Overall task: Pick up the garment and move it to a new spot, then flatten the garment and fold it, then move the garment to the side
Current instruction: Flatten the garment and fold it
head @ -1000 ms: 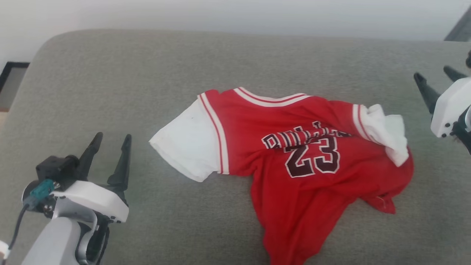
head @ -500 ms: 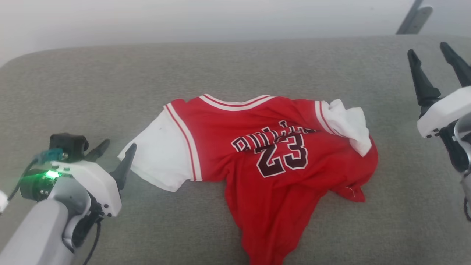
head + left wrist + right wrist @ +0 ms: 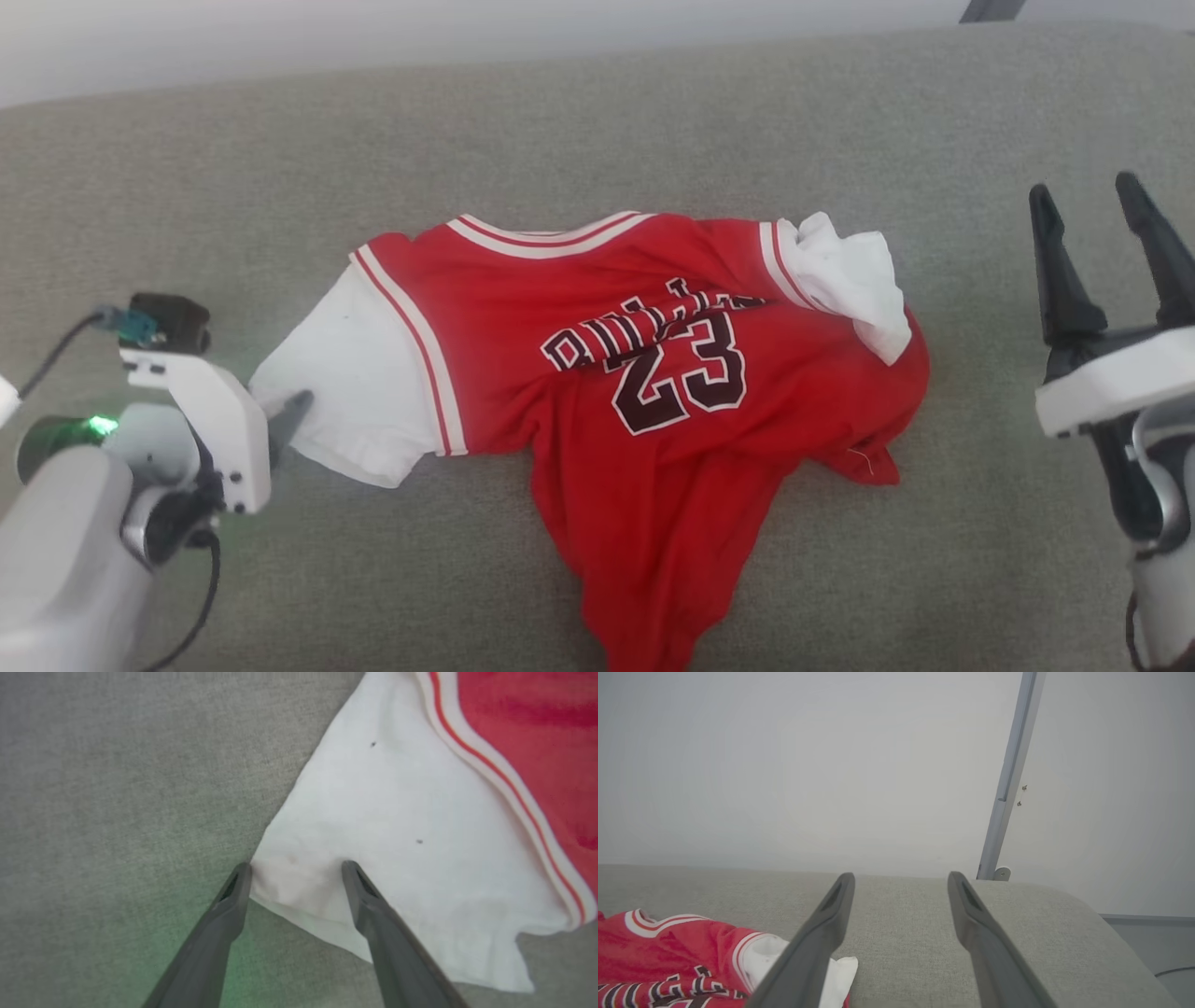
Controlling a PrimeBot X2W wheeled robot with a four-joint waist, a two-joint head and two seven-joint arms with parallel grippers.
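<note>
Left end effector (image 3: 296, 865) perhaps astride garment (image 3: 397, 812)

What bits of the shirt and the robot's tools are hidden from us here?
Head view: the garment runs off the bottom edge, so its hem is cut off.
Head view: a fold covers part of the lettering.
Left wrist view: whether the left tool touches the white sleeve or hovers above it cannot be told.
Right wrist view: the right tool has a finger covering part of the crumpled sleeve.

Bright diffuse light, faint shadow beneath garment (image 3: 579, 280), mild blur
</note>
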